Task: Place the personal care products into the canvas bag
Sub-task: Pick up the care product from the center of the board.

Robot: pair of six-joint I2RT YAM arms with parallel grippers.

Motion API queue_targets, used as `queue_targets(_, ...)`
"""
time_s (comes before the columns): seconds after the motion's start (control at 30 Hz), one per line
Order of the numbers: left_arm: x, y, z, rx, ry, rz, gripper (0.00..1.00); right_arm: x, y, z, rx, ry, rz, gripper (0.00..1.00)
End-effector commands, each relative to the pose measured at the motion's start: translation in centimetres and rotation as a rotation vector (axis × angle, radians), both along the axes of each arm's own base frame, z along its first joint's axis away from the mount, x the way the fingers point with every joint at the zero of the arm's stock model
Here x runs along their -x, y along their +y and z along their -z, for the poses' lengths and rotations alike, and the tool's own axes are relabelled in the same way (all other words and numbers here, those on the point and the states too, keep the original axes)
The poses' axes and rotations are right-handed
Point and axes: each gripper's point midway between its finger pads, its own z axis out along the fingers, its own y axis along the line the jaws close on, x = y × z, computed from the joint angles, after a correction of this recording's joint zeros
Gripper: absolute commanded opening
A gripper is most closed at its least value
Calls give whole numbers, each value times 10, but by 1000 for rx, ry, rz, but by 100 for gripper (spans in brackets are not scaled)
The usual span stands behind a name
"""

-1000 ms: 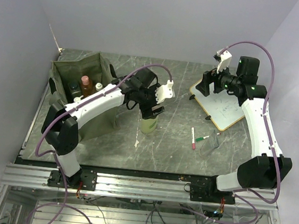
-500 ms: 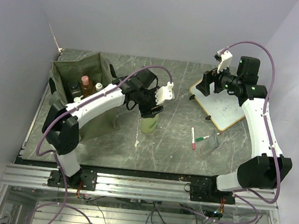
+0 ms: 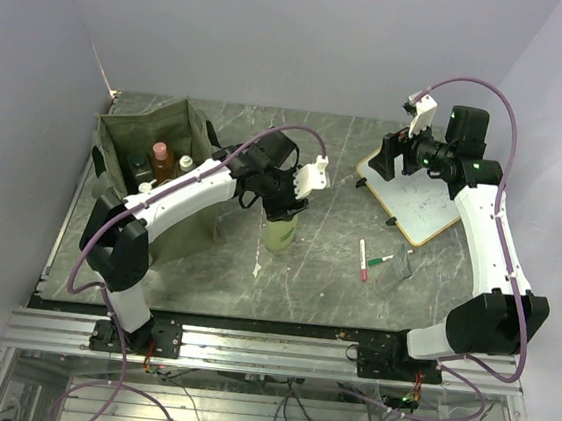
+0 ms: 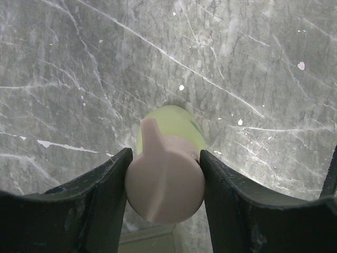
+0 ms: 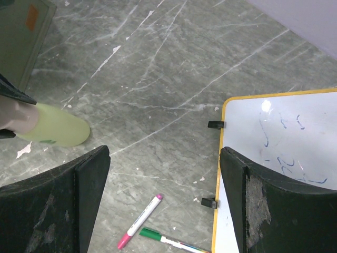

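Left gripper (image 4: 164, 158) clamps the beige cap (image 4: 164, 184) of the upright pale yellow-green bottle (image 4: 174, 121), while the right gripper (image 5: 164, 153) hangs open above the whiteboard (image 5: 284, 137) with illegible blue scribbles.

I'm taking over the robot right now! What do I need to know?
Left gripper: closed on the beige cap of the pale green bottle, which stands on the table.
Right gripper: open, empty, hovering by the whiteboard.
Done: at least three bottles show inside the canvas bag, far left.
Left to do: lift this bottle and put it in the bag. No other bottle shows on the table.
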Motion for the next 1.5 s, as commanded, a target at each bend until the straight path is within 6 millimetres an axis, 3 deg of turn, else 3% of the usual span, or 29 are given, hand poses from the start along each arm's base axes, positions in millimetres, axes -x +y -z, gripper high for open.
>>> queue_targets(0.0, -3, -7, -7, 17, -17, 1, 61, 3, -1, -7, -14, -25, -1, 85)
queue_targets(0.13, -2, -8, -13, 29, -24, 4, 48, 3, -1, -5, -15, -20, -1, 85)
queue_targets(0.33, 2, -11, -32, 60, -47, 50, 8, 2, -1, -6, -13, -23, -4, 85)
queue_targets(0.7, 21, -12, -104, 159, -122, 161, 7, 3, 4, -5, -20, -13, -46, 85)
queue_targets(1.1, 31, 20, -199, 250, -297, 163, 7, -2, 19, -1, 14, 8, -103, 84)
queue_targets(1.27, 37, 33, -233, 289, -357, 142, 7, 1, 37, -10, 27, -31, -150, 85)
queue_targets(1.47, 32, 53, -272, 340, -419, 80, 7, 7, 74, -23, 39, -74, -226, 85)
